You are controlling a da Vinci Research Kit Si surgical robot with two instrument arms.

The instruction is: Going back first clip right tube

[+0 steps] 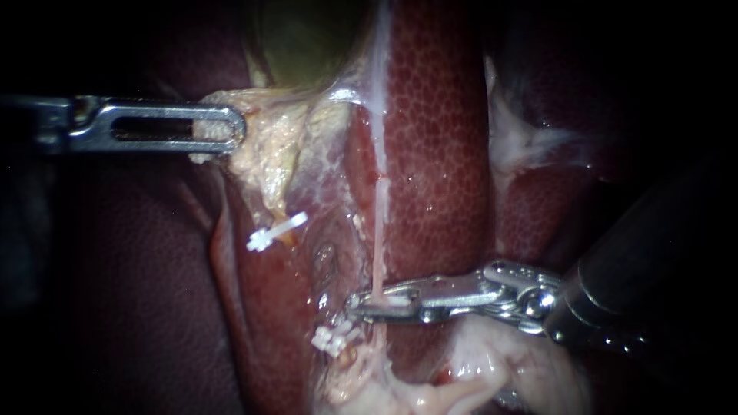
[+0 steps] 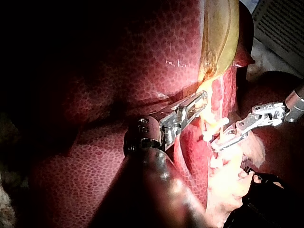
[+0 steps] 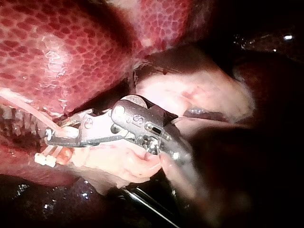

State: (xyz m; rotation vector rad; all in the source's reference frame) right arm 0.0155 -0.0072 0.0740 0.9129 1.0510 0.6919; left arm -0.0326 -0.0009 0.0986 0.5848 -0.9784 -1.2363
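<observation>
The slim steel right tool has its jaws slightly spread astride the thin pale-pink right tube, low down, with what looks like a small white clip between them. The left tool pinches pale yellowish fatty tissue below the green gallbladder. Backing out crookedly could hook a jaw on clip or tube, dislodging one or tearing the other, since the strand looks thin and stretched.

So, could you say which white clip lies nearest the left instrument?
The slanted upper clip, below the left instrument; the other clip lies lower, beside the right instrument.
</observation>
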